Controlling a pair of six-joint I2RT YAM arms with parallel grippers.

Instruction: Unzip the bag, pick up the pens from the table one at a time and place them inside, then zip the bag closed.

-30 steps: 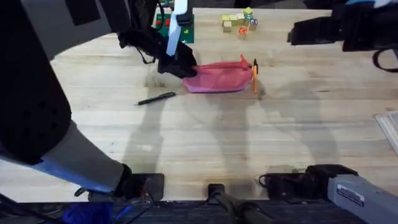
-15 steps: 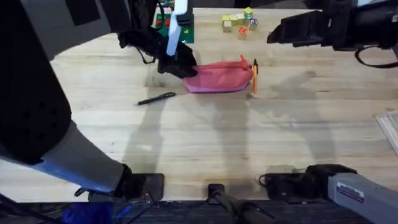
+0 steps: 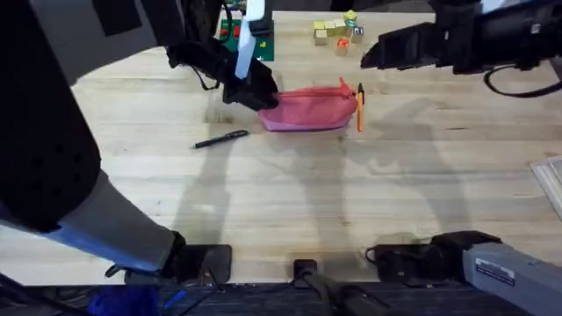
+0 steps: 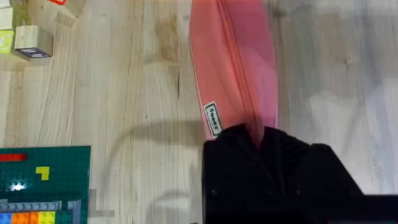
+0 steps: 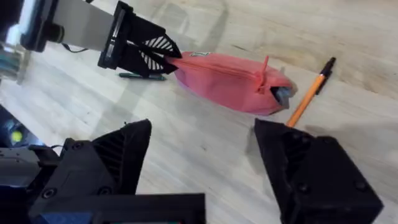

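The pink bag [image 3: 312, 109] lies at the middle back of the table [image 3: 290, 202], zipper on top, with its pull tab [image 5: 263, 66] sticking up at the right end. My left gripper [image 3: 255, 93] is shut on the bag's left end [image 4: 235, 74]. An orange pen [image 3: 359, 107] rests against the bag's right end [image 5: 309, 93]. The black pen [image 3: 221, 139] lies in front of the bag to the left. My right gripper [image 3: 371, 54] hovers behind and right of the bag, open, with nothing between its fingers [image 5: 118, 155].
A green baseplate [image 3: 248, 35] with bricks sits at the back behind the left gripper. Several small wooden blocks [image 3: 338, 32] lie at the back centre. A pale object [image 3: 551, 183] pokes in at the right edge. Bare wood stretches in front of the bag.
My right arm has swung left from the far right toward the bag's right end. The left gripper, the bag and both pens have stayed put.
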